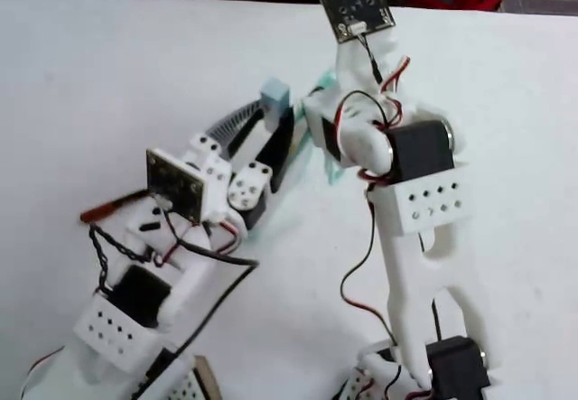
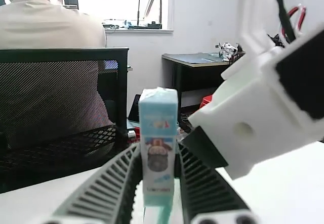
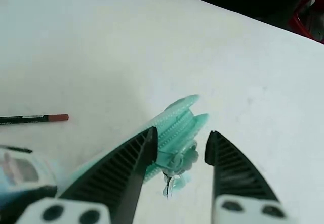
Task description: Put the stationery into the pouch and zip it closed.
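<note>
Ribbed black fingers of the left gripper (image 2: 158, 155) clamp a small pale-blue rectangular eraser (image 2: 158, 118) upright between them; just beside it the right gripper (image 3: 182, 138) hangs with jaws apart, straddling the zipper end of the mint-green fabric pouch (image 3: 179, 120); the pouch lies on the white table (image 3: 101, 42) beneath both grippers; a black pencil with a red end (image 3: 35, 118) lies well behind the left gripper, beside its wrist.

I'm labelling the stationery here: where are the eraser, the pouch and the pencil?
eraser (image 2: 158, 138), left wrist view, its printed front face.
pouch (image 3: 178, 124), right wrist view, its zipper end.
pencil (image 3: 31, 118), right wrist view, middle of its shaft.
</note>
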Robot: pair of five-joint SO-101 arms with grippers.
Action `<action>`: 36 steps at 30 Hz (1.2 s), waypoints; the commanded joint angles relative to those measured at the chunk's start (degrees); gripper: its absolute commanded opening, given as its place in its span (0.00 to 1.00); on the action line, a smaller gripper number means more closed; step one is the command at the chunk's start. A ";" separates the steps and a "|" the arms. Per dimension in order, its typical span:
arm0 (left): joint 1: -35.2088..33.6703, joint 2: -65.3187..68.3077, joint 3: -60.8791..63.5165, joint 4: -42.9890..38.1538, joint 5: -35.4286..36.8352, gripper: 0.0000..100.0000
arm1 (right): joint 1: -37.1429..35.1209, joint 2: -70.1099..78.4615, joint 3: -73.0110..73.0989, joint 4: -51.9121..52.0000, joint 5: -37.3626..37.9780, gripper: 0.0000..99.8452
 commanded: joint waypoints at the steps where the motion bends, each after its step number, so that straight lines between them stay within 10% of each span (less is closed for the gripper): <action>1: -1.89 0.66 -1.41 0.79 -0.53 0.03 | 0.13 -0.04 0.88 0.22 0.26 0.17; 8: -2.77 0.66 0.18 -0.44 -0.88 0.03 | 0.13 0.04 0.79 -1.19 -0.18 0.35; 36: -2.95 0.48 3.43 -4.48 -4.40 0.03 | -6.46 -3.38 -7.38 -0.75 -0.35 0.33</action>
